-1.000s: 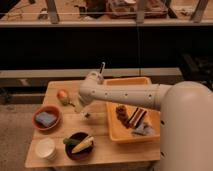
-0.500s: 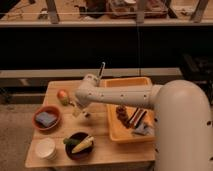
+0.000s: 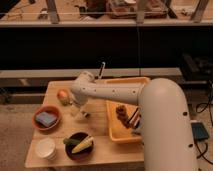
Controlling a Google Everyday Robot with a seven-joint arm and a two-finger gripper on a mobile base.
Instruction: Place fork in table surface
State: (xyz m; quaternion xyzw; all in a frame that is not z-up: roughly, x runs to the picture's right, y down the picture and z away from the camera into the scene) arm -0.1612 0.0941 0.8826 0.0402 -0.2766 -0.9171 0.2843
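My white arm reaches from the lower right across to the left half of the wooden table. The gripper hangs down at its end, just above the table surface, between the fruit and the yellow tray. I cannot make out the fork; if it is in the gripper, the wrist and arm hide it. A striped packet and a grey packet lie in the tray.
A yellow tray with brown food sits right of the gripper. An orange fruit lies just to the gripper's left. A red bowl holding a blue sponge, a white cup and a dark bowl of vegetables stand along the front left.
The arm has swung left and lowered, bringing the gripper down close to the table near the fruit.
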